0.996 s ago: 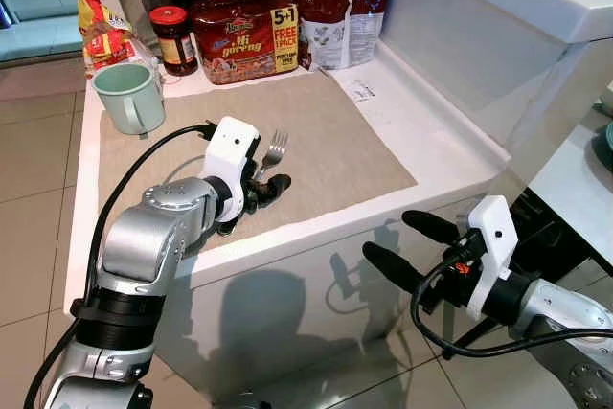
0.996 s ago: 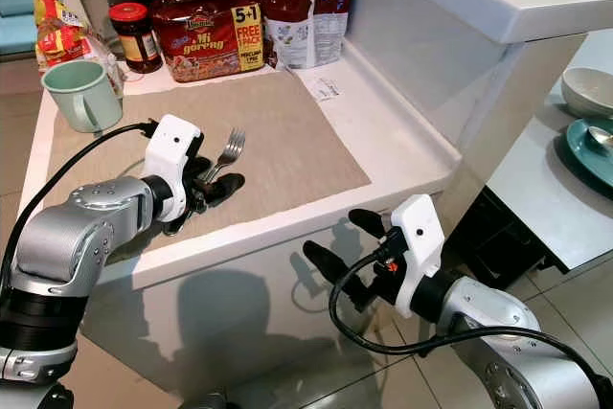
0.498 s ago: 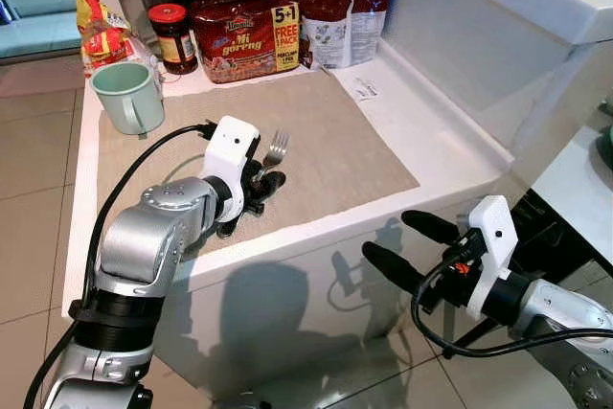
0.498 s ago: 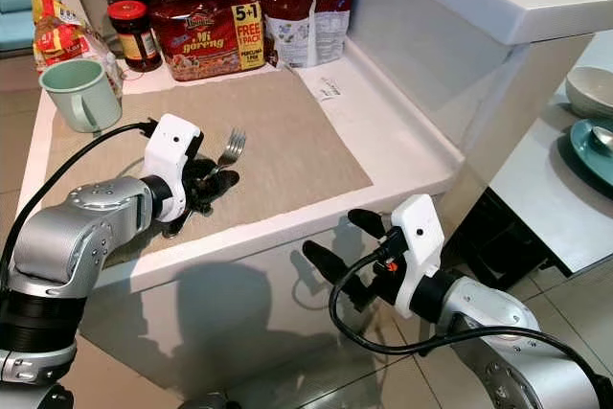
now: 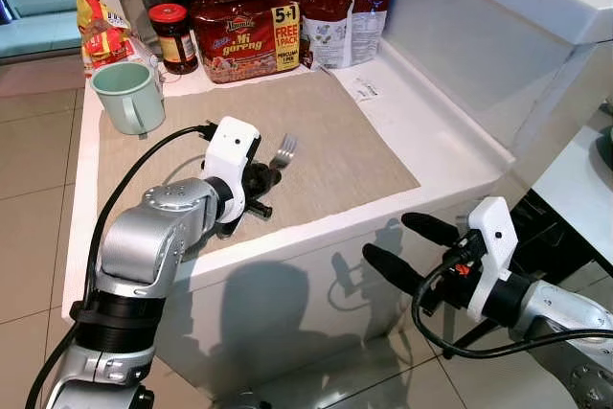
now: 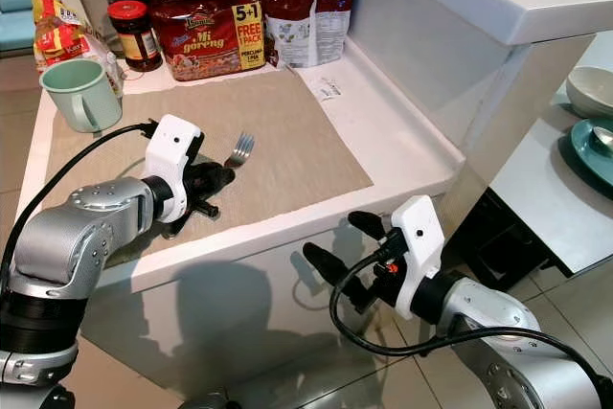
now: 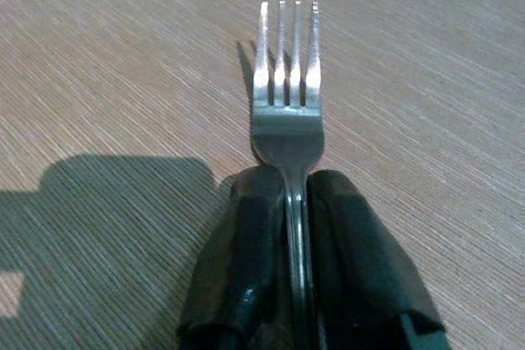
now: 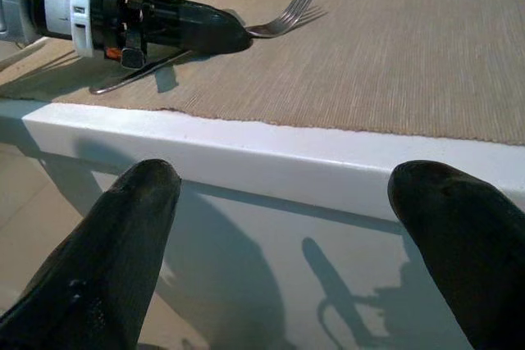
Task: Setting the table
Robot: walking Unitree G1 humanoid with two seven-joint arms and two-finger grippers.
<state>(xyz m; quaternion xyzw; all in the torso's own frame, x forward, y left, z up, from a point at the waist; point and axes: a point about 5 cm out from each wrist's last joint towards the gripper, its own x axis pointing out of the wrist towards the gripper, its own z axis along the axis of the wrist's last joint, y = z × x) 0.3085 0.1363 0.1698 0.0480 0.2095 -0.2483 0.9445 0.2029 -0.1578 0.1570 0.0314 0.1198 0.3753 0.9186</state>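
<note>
Tabletop (image 5: 436, 136): white, with a raised ledge along its right side and a tiled floor beside and in front of it.
Placemat (image 5: 326, 131): beige woven, covering most of the tabletop and reaching close to the near edge.
Left end effector (image 5: 261, 179): stood over the near left part of the placemat, its two black fingers pressed together on the fork's handle.
Right end effector (image 5: 409, 244): held in front of the tabletop's near edge and slightly above its height, fingers spread wide and holding nothing.
Noodle pack (image 5: 245, 34): red multipack, standing at the far edge behind the placemat.
Snack bags (image 5: 337, 7): dark red, just right of the noodle pack.
Mug (image 5: 129, 96): pale green, at the far left corner of the placemat.
Jar (image 5: 173, 38): red-lidded, just left of the noodle pack.
Fork (image 7: 289, 79): silver, gripped by its handle, tines pointing far and right, lying low over the placemat; contact at the tines could not be told.
</note>
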